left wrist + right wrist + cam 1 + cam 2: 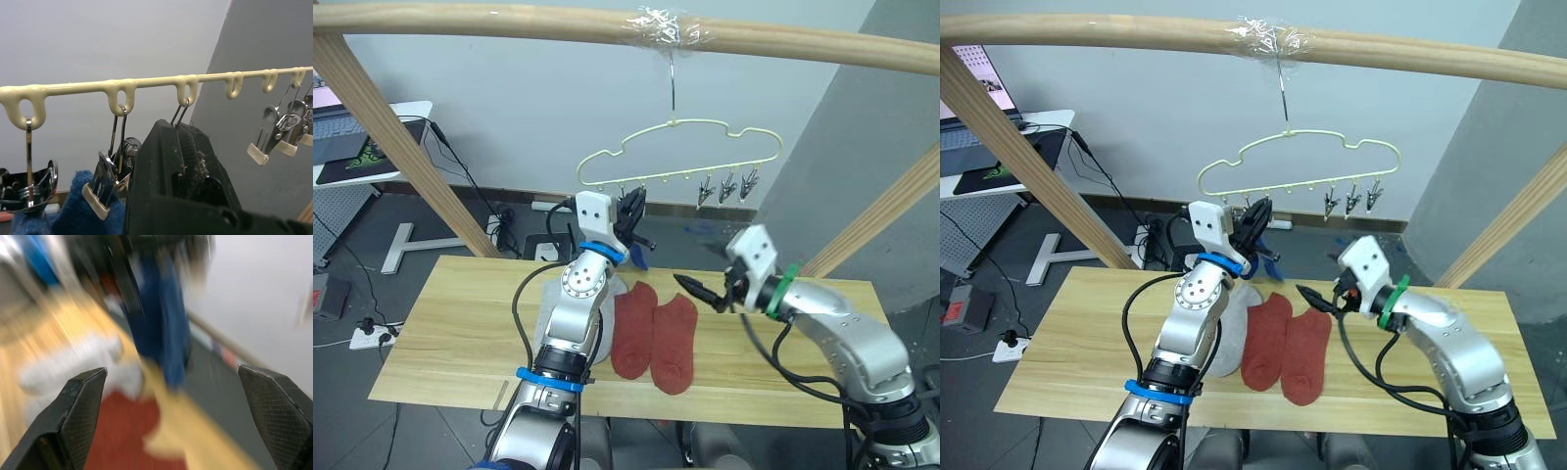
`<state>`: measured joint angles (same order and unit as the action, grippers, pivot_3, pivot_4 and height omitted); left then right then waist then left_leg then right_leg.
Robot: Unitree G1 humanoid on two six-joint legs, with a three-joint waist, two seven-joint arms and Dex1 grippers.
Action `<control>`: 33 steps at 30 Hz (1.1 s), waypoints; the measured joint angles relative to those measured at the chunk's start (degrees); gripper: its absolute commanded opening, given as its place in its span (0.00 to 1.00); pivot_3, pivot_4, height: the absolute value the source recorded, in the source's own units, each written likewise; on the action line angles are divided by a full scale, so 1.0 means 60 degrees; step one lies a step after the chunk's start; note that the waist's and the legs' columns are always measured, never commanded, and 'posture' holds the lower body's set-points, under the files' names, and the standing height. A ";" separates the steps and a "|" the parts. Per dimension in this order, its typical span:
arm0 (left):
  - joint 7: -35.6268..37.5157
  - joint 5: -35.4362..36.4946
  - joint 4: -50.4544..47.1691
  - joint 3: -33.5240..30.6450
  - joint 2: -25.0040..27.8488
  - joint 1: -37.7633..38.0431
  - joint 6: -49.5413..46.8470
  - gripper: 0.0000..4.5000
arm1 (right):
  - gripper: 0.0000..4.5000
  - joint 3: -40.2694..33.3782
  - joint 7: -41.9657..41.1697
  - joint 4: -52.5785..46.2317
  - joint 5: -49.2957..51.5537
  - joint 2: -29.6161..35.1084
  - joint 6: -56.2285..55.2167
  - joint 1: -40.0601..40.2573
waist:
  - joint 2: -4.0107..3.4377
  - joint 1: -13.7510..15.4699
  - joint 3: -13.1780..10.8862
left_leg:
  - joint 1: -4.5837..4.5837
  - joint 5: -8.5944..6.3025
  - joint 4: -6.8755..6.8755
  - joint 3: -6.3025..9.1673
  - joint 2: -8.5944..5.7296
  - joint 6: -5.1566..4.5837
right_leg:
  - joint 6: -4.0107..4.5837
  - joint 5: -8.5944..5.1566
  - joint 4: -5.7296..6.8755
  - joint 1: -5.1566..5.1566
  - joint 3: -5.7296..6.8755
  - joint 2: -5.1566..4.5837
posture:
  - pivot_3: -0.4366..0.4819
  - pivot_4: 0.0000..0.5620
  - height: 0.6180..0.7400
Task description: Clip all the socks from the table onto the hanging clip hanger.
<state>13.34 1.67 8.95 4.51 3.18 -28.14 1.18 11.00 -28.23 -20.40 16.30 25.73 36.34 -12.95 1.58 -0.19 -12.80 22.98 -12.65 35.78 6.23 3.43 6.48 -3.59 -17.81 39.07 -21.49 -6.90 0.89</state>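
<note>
Pale-yellow clip hanger [677, 157] hangs by hook from wooden rail, metal clips along bar. Blue sock [73, 205] dangles beneath its left clips. Two rust-red socks [653, 336] flat, side by side, mid-bench [450, 323]; light grey sock [1227, 338] touching their left.

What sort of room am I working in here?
Probably a lab or office test setup: a pale plank table under a wooden pole frame, a white desk with laptop, cables on grey floor.
</note>
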 measured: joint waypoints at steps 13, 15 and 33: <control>0.0163 0.0088 -0.0057 -0.0055 0.0107 0.0028 -0.0090 0.00 | 1.00 0.0865 0.1800 0.3596 -0.1407 -0.2492 0.0550 0.0230 | -0.0003 0.0001 0.0005 | 0.0002 0.0000 0.0001 0.0002 -0.0001 0.0001 | 0.0000 0.0000 0.0001 0.0002 0.0001 -0.0002 | 0.56 0.28 1.00; 0.0164 0.0085 -0.0085 -0.0043 0.0099 0.0063 -0.0106 0.00 | 1.00 0.1204 0.1802 0.3754 -0.1776 -0.2443 0.0442 0.0108 | -0.0005 0.0001 0.0021 | -0.0001 0.0001 0.0001 0.0003 -0.0001 0.0001 | 0.0000 0.0000 0.0002 0.0002 0.0003 -0.0001 | 0.56 0.28 1.00; 0.0634 0.0389 -0.0121 -0.0018 0.0116 0.0075 -0.0587 0.00 | 0.01 0.2510 0.0264 0.4208 -0.3740 -0.0131 -0.2781 0.0517 | -0.0019 0.0010 0.0124 | -0.0016 0.0001 0.0015 0.0003 -0.0005 0.0000 | -0.0009 0.0000 -0.0003 0.0026 -0.0001 0.0000 | 0.56 0.29 1.00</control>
<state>17.15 4.01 8.22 4.40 3.88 -27.69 -2.34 26.06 -26.65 4.85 -6.14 24.94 19.66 -9.85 1.46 -0.13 -12.06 22.88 -12.65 35.87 6.25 3.41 6.48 -3.64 -17.80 39.05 -21.33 -6.91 0.88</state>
